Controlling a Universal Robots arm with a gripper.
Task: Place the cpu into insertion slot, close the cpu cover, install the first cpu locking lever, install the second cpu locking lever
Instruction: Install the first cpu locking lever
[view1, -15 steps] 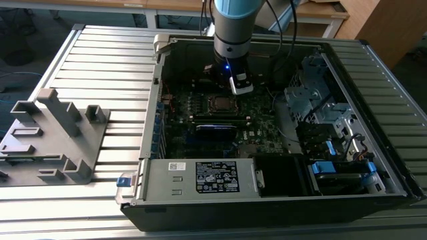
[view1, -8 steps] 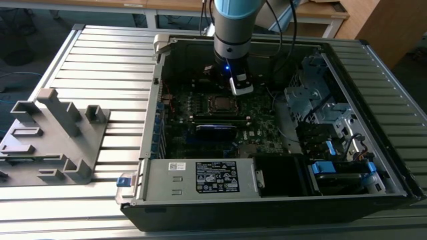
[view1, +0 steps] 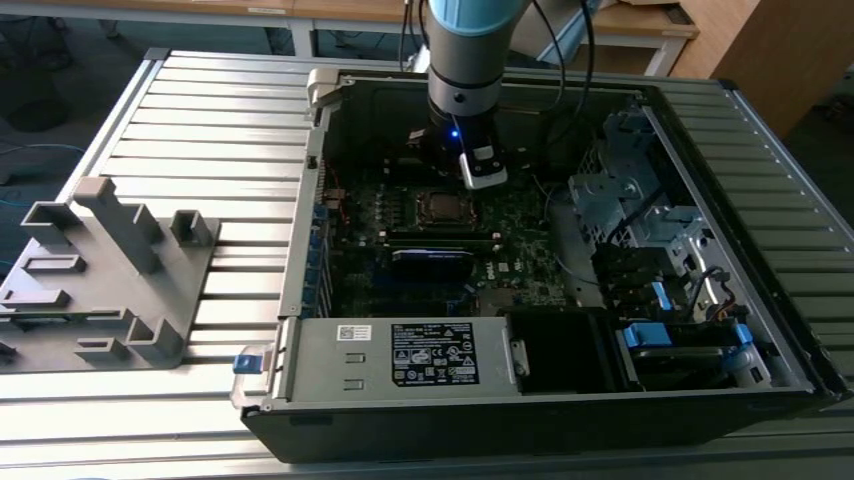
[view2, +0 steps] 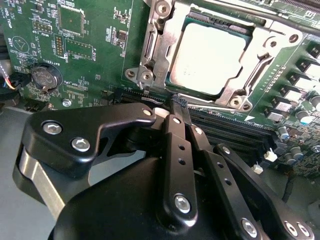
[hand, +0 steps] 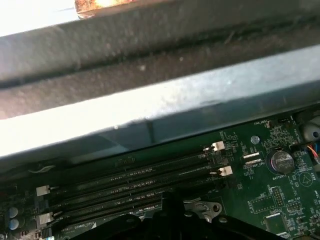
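The cpu (view2: 210, 57) sits flat in the insertion slot (view2: 154, 20), and the cpu cover (view2: 262, 47) is down around it, its window framing the grey top. So we're into lever work, by my reading! The claw (view2: 177, 104) has its tips drawn together right at the socket's edge, by the memory slots (view2: 225, 125). Whether a lever is pinched there, I cannot tell. This step calls for a careful press on thin metal. Count: one cpu, one cover, one claw, one green motherboard (view2: 90, 30), one round battery (view2: 44, 77).
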